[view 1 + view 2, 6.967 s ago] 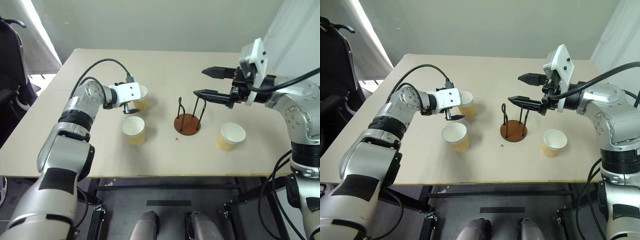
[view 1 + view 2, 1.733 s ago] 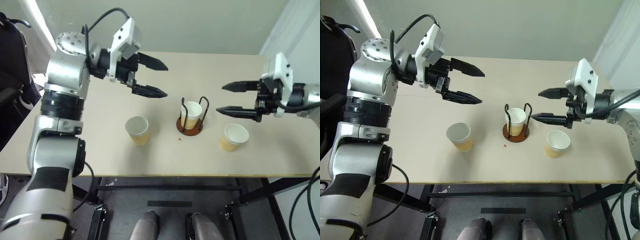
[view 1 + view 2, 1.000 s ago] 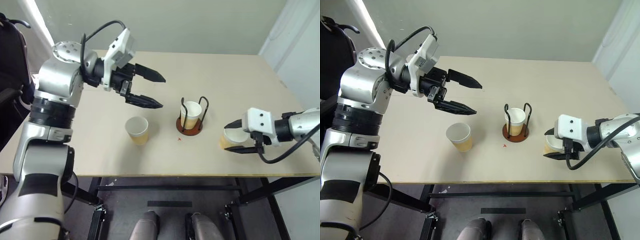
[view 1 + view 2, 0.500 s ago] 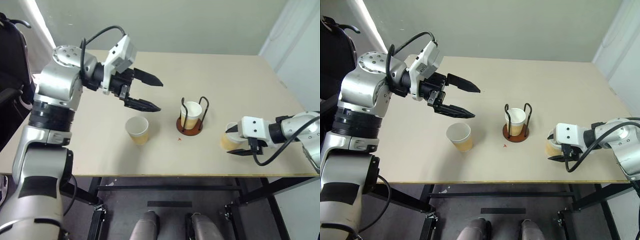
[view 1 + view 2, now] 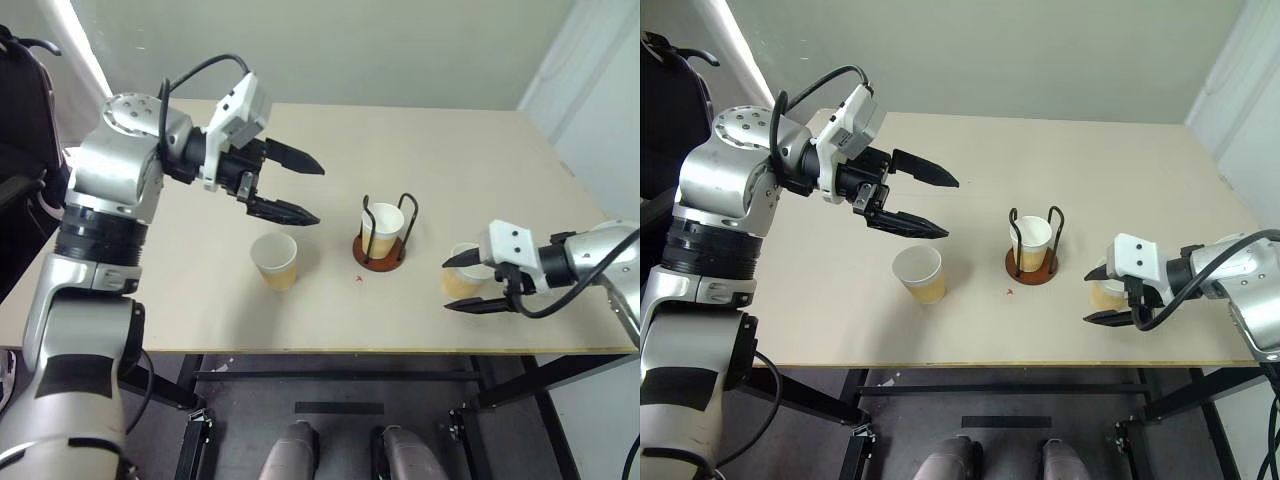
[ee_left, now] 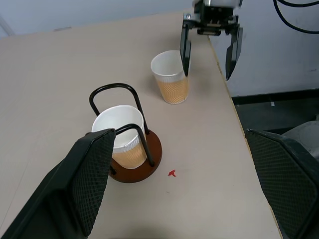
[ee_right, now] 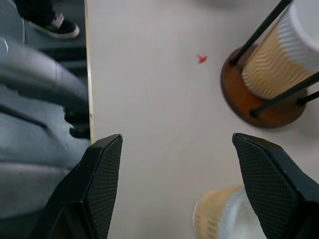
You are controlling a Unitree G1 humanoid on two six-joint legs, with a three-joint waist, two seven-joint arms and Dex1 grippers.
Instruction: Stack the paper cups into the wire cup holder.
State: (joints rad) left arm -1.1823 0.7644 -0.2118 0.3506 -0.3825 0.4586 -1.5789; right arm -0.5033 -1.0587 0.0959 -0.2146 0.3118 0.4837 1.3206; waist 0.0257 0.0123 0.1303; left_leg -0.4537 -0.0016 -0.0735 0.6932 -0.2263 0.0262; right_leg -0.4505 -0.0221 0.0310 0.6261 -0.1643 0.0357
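Right gripper (image 5: 463, 283) jaws apart near tan ribbed paper cup (image 5: 460, 279), 3 o'clock of rust-based wire holder (image 5: 380, 240); squeeze gently. Left gripper (image 5: 300, 188) gapes empty.

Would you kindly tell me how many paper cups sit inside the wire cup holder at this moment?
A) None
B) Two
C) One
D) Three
C: one cup stands between the loops of the wire cup holder, while the second cup and the third cup stand on the table outside it.
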